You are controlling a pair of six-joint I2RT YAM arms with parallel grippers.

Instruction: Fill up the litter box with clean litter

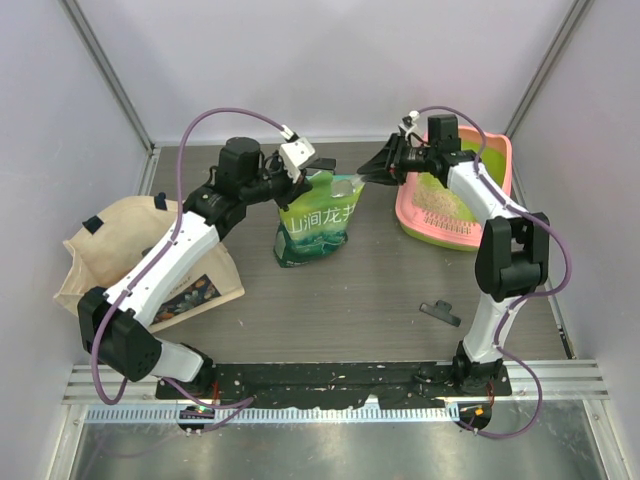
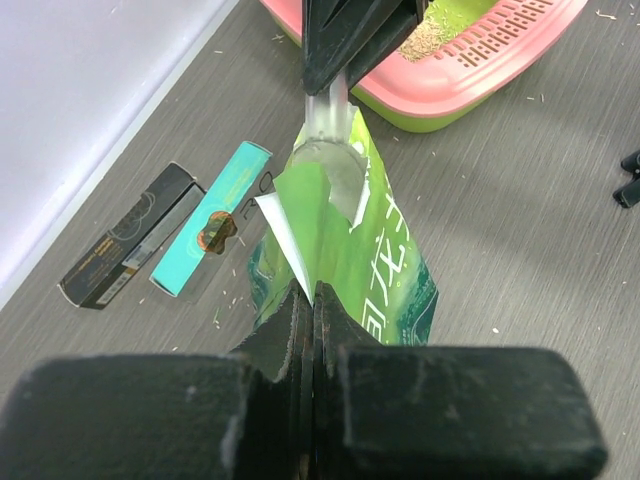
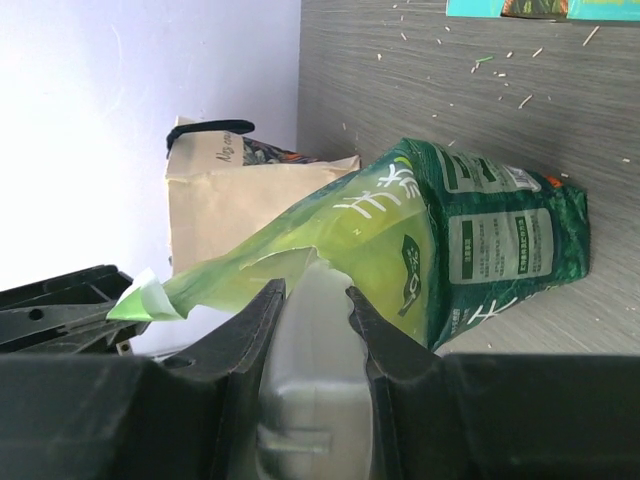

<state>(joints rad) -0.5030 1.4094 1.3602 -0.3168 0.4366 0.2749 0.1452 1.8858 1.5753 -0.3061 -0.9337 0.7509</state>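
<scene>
The left fingers are pressed together on a torn flap at the top of the bag, pinching it so that the mouth gapes. Straight ahead of them the right fingers clamp the handle of a clear scoop. Its bowl reaches into the bag's open mouth; what it carries cannot be told. The bag stands on the table under both pairs of fingers, leaning a little.

Just to the right of the right fingers sits the litter box, a pink rim around a green basin. Pale litter covers part of the basin floor.

Behind the left fingers, near the wall, a black box and a teal box lie flat, side by side. A beige tote sits well to the left of the left fingers, beside that arm.
</scene>
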